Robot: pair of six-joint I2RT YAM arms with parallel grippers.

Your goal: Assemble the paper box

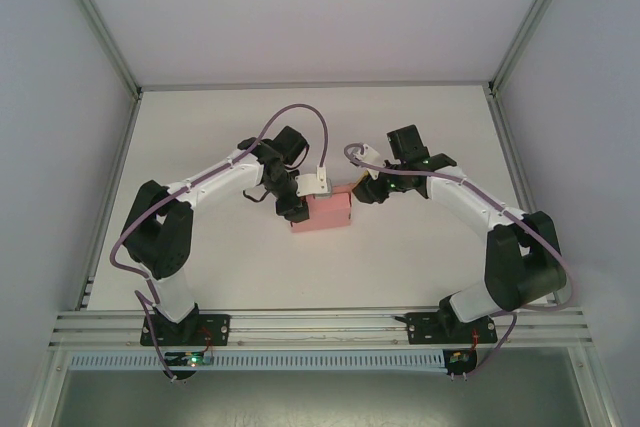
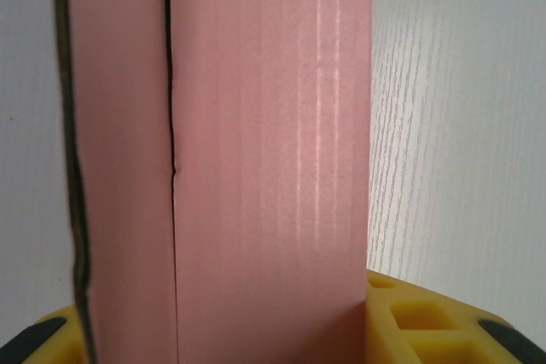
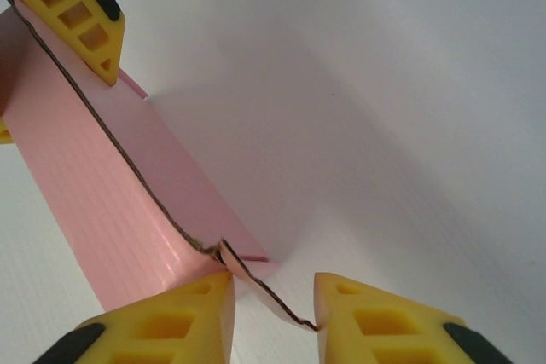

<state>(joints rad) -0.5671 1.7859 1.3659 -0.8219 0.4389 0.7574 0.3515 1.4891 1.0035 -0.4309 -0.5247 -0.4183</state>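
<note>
The pink paper box lies folded at the middle of the white table. My left gripper is shut on its left end. In the left wrist view the pink card stands between the yellow fingers, with a dark seam running down its left side. My right gripper is at the box's right end. Its yellow fingers stand a little apart, and a small curved end flap crosses the gap, touching both tips. The left gripper's fingertip shows on the far end of the box.
Metal frame posts rise at the table's back corners, and white walls enclose the sides. A metal rail runs along the near edge between the arm bases. Bare table lies behind and in front of the box.
</note>
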